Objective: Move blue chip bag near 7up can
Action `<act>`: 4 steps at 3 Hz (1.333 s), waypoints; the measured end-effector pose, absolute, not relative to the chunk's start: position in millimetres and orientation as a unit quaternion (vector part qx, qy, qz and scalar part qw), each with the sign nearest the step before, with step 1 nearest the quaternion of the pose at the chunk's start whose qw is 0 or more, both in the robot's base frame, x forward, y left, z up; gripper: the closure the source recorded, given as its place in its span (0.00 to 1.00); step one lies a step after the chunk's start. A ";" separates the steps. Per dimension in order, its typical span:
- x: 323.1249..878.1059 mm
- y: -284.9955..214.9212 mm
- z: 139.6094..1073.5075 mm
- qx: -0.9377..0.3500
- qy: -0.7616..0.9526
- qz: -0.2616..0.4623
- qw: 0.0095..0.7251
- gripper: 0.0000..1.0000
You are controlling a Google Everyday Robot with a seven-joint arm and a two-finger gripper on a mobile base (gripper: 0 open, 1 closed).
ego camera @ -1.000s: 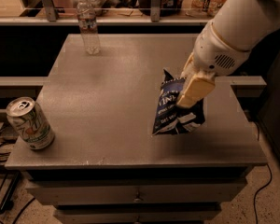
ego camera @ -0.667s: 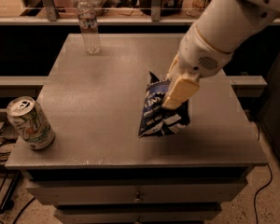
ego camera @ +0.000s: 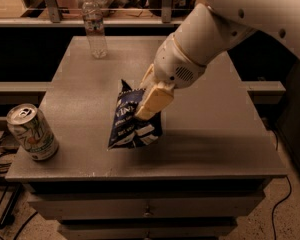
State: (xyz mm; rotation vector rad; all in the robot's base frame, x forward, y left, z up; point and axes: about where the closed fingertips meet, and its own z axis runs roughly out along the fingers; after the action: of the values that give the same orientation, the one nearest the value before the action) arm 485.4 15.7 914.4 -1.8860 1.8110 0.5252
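Note:
The blue chip bag (ego camera: pixel 132 121) is dark navy with white lettering and hangs upright, its lower edge at or just above the grey table top (ego camera: pixel 215 119). My gripper (ego camera: pixel 149 100) is shut on the bag's upper right part, with the cream fingers (ego camera: pixel 154 100) pressed over it. The 7up can (ego camera: pixel 31 132) is pale with green and orange markings and stands upright at the table's front left corner, well left of the bag.
A clear plastic water bottle (ego camera: pixel 94 25) stands at the table's back left. My white arm (ego camera: pixel 230 24) reaches in from the upper right. Drawers (ego camera: pixel 147 206) sit under the table top. A rail and shelf run behind the table.
My gripper has carried the bag leftward across the table, from right of centre toward the middle, closer to the can. The can and bottle have not moved.

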 end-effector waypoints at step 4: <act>466.4 121.4 892.7 -0.679 0.596 0.317 0.288 0.15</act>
State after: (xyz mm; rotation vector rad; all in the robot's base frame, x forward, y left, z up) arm 466.4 121.4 892.7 -1.8137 1.5907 0.8476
